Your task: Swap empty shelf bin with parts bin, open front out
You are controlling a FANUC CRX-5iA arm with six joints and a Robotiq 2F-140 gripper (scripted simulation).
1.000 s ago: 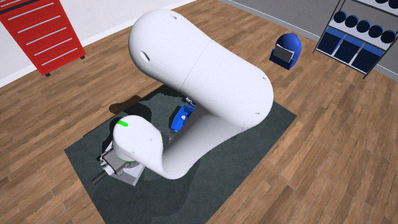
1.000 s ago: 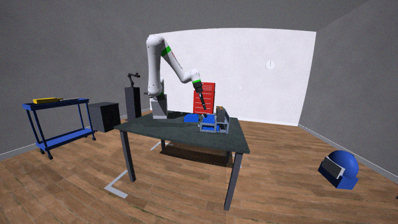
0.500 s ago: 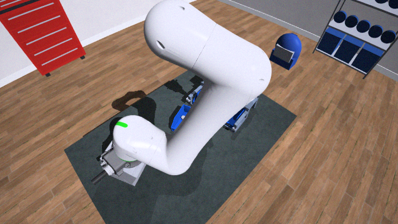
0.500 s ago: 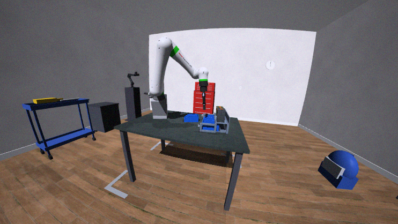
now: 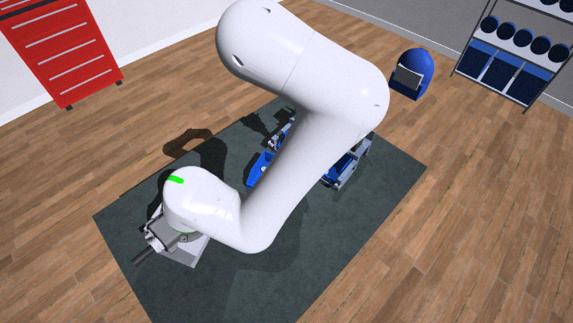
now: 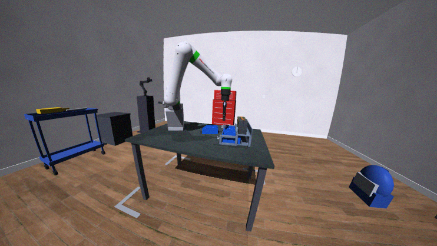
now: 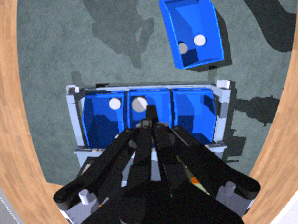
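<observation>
End effector, fingers together and holding nothing, hung over the shelf at frame centre; it likely needed to spread its fingers to take the empty bin.

- You can take the red drawer cabinet at the white wall as your landmark.
- Left of it you see a tall dark pedestal with a small black arm-like fixture on top.
- Left again sits a dark grey box on the floor.
- Furthest left stands a blue cart, a yellow slab on its top.
- Far right of it, a blue dome-shaped unit rests on the wooden floor.
- A round clock hangs up to its right.
</observation>
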